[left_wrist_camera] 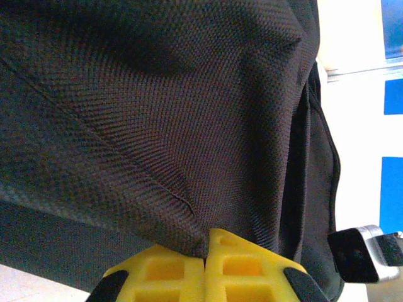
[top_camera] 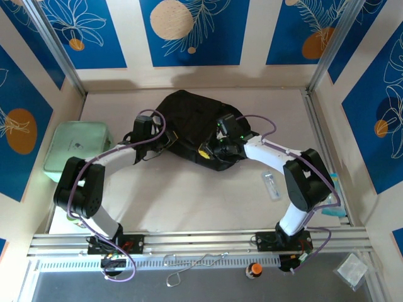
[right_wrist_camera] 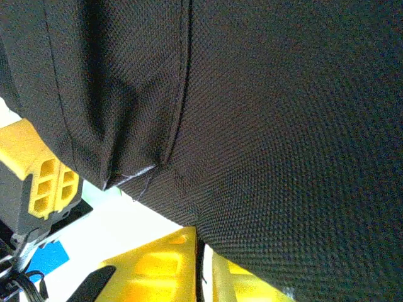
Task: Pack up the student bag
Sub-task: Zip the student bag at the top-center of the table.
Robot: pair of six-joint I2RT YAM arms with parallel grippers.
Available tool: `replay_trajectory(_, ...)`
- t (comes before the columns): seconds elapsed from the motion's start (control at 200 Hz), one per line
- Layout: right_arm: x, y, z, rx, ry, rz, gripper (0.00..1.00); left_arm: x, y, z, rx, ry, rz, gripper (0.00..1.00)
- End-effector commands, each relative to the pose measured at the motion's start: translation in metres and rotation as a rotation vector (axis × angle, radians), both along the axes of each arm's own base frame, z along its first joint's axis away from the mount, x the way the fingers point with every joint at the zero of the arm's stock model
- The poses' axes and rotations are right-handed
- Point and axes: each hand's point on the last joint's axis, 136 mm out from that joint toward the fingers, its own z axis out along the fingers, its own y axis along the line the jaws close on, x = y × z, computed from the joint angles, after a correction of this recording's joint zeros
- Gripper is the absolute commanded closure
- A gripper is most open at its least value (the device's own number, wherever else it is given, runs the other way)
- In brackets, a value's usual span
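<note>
The student bag [top_camera: 187, 116] lies at twelve o'clock on the counter [top_camera: 201, 195], left jaws clamped on its cloth at nine o'clock, right jaws likewise at four o'clock, and the small pinch of cloth may slip out if an arm pulls hard.

My student bag [top_camera: 187, 116] is a large black backpack of coarse woven fabric, slumped in a soft, crumpled heap toward the far side of the table [top_camera: 189, 201]. My left claw [left_wrist_camera: 206, 255] pinches a fold of its cloth where creases gather. My right claw [right_wrist_camera: 200, 267] grips its draped edge beside a stitched seam.
</note>
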Motion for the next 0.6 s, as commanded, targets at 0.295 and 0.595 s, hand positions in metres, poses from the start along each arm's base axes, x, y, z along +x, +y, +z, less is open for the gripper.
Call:
replay_trajectory(0.295, -0.029, -0.026, -0.011, -0.132, -0.014, 0.003, 1.00, 0.001, 0.000, -0.007, 0.001, 0.001, -0.006, 1.00)
replay_trajectory(0.595, -0.048, -0.073, -0.028, -0.343, -0.025, -0.048, 1.00, 0.005, 0.010, -0.015, 0.043, 0.010, 0.021, 1.00)
